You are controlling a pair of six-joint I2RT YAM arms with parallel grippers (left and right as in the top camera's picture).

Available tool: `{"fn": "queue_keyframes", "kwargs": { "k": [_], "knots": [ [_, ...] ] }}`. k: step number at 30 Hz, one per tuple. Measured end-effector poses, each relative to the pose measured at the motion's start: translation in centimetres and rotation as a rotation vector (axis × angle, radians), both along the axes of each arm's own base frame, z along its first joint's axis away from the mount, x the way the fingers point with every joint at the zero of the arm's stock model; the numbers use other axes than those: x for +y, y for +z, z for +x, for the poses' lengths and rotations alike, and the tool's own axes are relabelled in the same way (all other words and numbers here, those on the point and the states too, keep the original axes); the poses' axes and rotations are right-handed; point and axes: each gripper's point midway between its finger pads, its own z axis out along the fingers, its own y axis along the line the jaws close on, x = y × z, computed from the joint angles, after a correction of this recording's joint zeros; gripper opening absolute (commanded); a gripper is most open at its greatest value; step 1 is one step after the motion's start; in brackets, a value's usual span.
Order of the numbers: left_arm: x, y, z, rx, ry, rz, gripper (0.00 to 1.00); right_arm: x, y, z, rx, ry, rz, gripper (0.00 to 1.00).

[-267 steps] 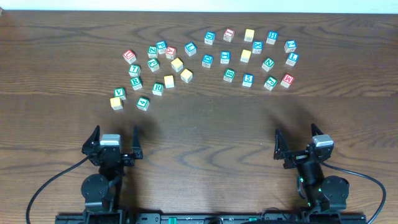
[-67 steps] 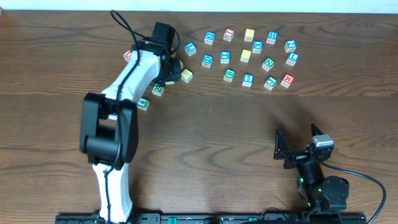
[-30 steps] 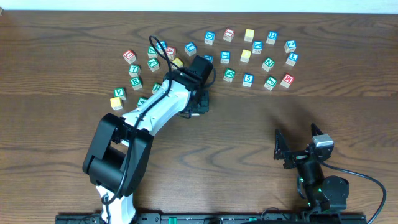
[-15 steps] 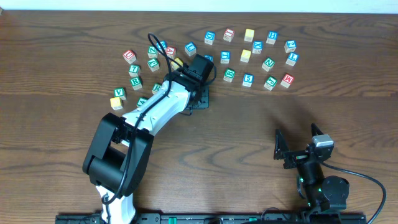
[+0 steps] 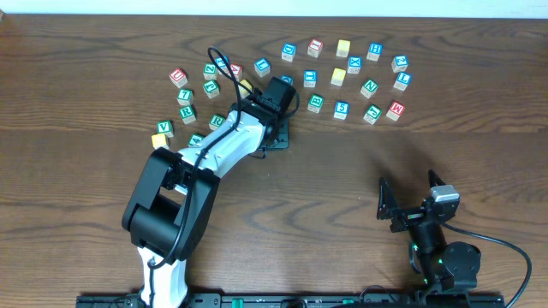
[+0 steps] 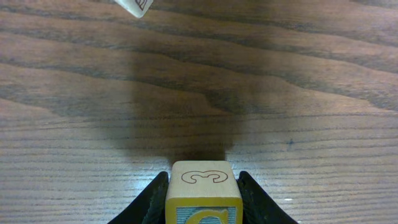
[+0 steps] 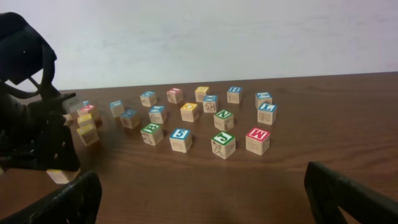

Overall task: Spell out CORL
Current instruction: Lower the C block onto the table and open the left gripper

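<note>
Where the left gripper (image 5: 276, 139) stands: near the centre of the table (image 5: 342, 188), with the cube scatter (image 5: 342, 109) spread from 10 to 2 o'clock.
Its hold: clamped on the C cube (image 6: 203, 190), which is yellowish.
Right gripper (image 7: 208, 202): fingers spread apart, resting at 4 o'clock.
Table surface: dark brown wood grain, shadowed ahead of the held cube.
Wall (image 7: 249, 37): plain white, beyond the 12 o'clock edge.

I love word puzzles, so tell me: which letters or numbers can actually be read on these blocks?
"3": top face of the yellowish cube in the left pincer.
"C", cut off: its front face.
"5": blue-topped cube.
"M": red-topped cube.
"V": green-topped cube.
Some of the rest are too small or blurred.
</note>
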Motion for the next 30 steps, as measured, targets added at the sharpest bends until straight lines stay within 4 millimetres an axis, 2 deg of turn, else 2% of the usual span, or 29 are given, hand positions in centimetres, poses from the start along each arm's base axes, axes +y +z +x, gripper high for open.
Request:
{"fn": "queue_keyframes", "kwargs": {
  "k": [30],
  "knots": [
    [0.7,0.21,0.85,-0.046,-0.003,0.047,0.31,-0.01,0.0,0.0,0.0,0.0,0.0,0.99]
  ]
}}
